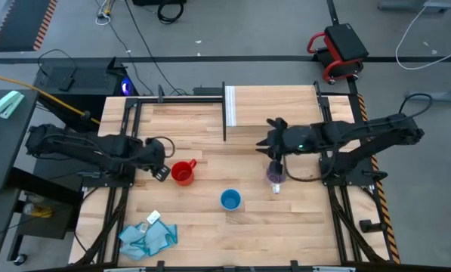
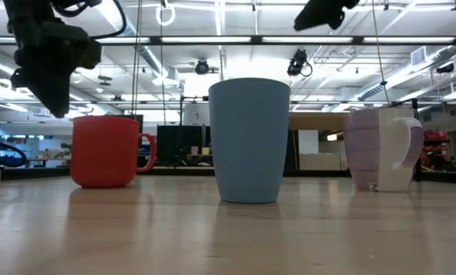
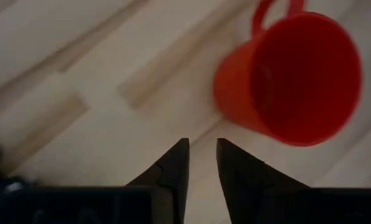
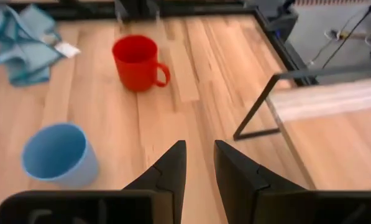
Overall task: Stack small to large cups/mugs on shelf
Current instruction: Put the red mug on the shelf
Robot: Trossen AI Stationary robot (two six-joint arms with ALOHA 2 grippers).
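The red mug (image 1: 183, 173) is seen upright on the wooden surface (image 1: 210, 234), just beside and in front of the left hand (image 1: 160, 171), whose two dark fingers (image 3: 173, 171) are held slightly apart around nothing; the mug's handle points away from that hand. The right hand (image 1: 271, 138) is poised above the surface near the shelf (image 1: 274, 106), its fingers parted by a narrow gap and empty, with the lilac mug (image 1: 276, 176) standing just in front of it and below. The blue cup (image 1: 230, 199) is set between the two mugs, nearer the front edge, apart from both hands. In the low view the blue cup (image 2: 249, 140) is shown as a smooth, matte, slightly tapered tumbler, the red mug (image 2: 105, 150) as a squat glossy cylinder with a loop handle, and the lilac mug (image 2: 380, 149) as pale with a broad white handle. The shelf is a light-wood board on thin black posts. A crumpled light-blue cloth (image 1: 146, 236) lies at the front left corner.
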